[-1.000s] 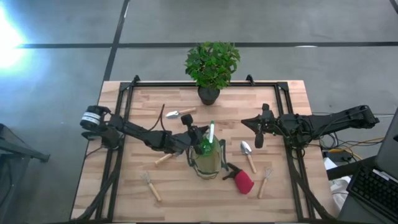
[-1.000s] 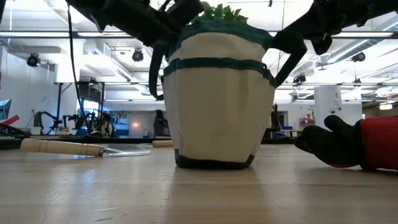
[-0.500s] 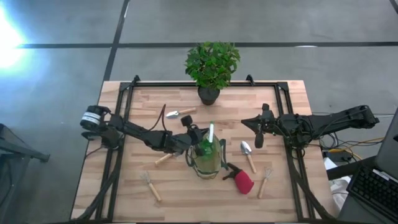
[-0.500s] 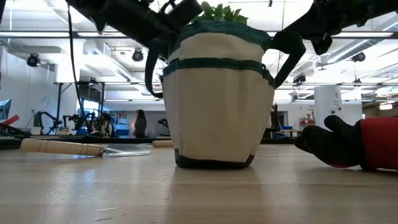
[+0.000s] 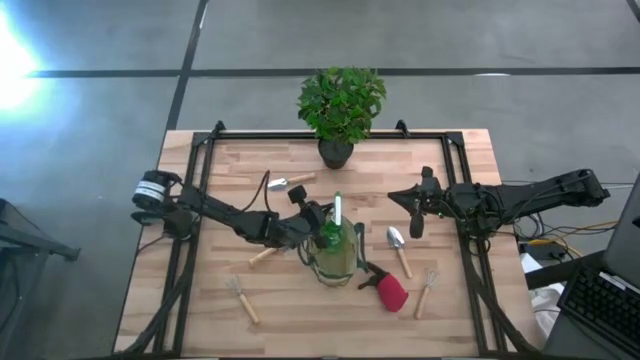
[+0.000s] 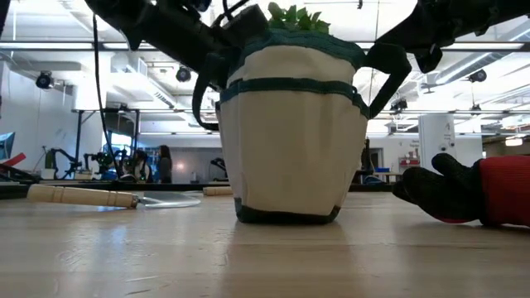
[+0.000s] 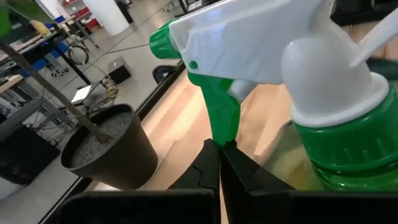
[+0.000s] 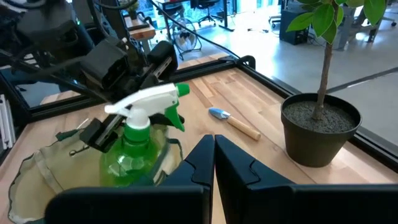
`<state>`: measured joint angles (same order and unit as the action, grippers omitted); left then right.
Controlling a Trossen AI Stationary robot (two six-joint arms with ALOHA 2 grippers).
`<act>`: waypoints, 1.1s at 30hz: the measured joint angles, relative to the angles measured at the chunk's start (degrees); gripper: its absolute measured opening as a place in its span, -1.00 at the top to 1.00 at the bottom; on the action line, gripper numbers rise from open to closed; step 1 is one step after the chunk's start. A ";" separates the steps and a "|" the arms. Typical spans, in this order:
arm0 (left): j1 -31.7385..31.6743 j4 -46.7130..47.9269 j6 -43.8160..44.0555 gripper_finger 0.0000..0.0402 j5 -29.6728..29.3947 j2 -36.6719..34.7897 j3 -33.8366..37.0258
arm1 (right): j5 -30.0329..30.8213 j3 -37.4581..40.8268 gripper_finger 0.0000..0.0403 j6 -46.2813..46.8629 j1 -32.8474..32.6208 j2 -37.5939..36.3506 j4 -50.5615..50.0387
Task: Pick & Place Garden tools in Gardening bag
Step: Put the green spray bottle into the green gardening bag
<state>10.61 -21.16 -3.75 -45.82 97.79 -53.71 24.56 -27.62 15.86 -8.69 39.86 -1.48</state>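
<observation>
Green spray bottle (image 5: 331,234) stood upright in the gardening bag (image 5: 333,262), just beside the clenched, empty left hand (image 5: 312,222). Next, probably open that hand, stay at the bottle. Right hand (image 5: 415,228) clenched, waiting apart.

The right tool (image 8: 214,163) shows with its two dark fingers pressed together, hanging above the wooden tabletop (image 8: 261,118). Beyond it, a green spray bottle (image 8: 134,149) with a white trigger head stands upright in the round mouth of the khaki gardening bag (image 8: 37,180). The left tool (image 8: 118,62) sits just behind the bottle's head. A small trowel (image 8: 233,122) lies on the wood near a dark plant pot (image 8: 318,127) holding a thin stem.
</observation>
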 joint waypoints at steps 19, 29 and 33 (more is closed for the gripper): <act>0.00 0.30 -4.07 0.89 2.90 0.53 -0.62 | -0.02 0.00 0.96 -0.42 -0.02 0.00 0.00; -0.04 9.40 -5.24 0.50 2.99 0.53 -4.33 | -0.07 0.00 0.96 -0.42 0.00 0.00 -0.02; -0.04 15.70 -5.33 0.35 2.97 0.53 -6.87 | -0.07 0.00 0.96 -0.38 0.00 0.00 0.00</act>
<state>10.57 -5.45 -9.09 -42.85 98.32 -60.58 24.49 -27.62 15.48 -8.69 39.86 -1.48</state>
